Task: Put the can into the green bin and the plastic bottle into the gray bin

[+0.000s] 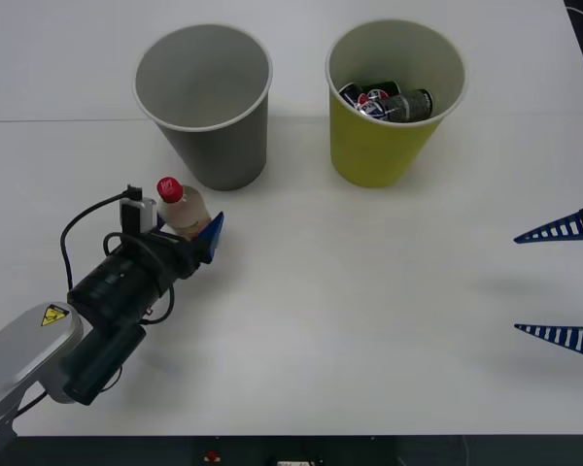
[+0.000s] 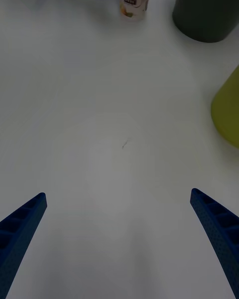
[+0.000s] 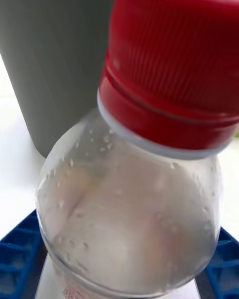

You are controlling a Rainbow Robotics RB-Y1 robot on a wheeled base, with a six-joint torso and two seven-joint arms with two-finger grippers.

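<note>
Left tool [image 1: 196, 236] is closing around the plastic bottle [image 1: 182, 206] at its body on the table [image 1: 369, 320], just near-left of the gray bin [image 1: 209, 102]; likely light, thin-walled, slippery, so grip the body below the shoulder; right tool [image 1: 561, 282] idles spread, far right.
</note>
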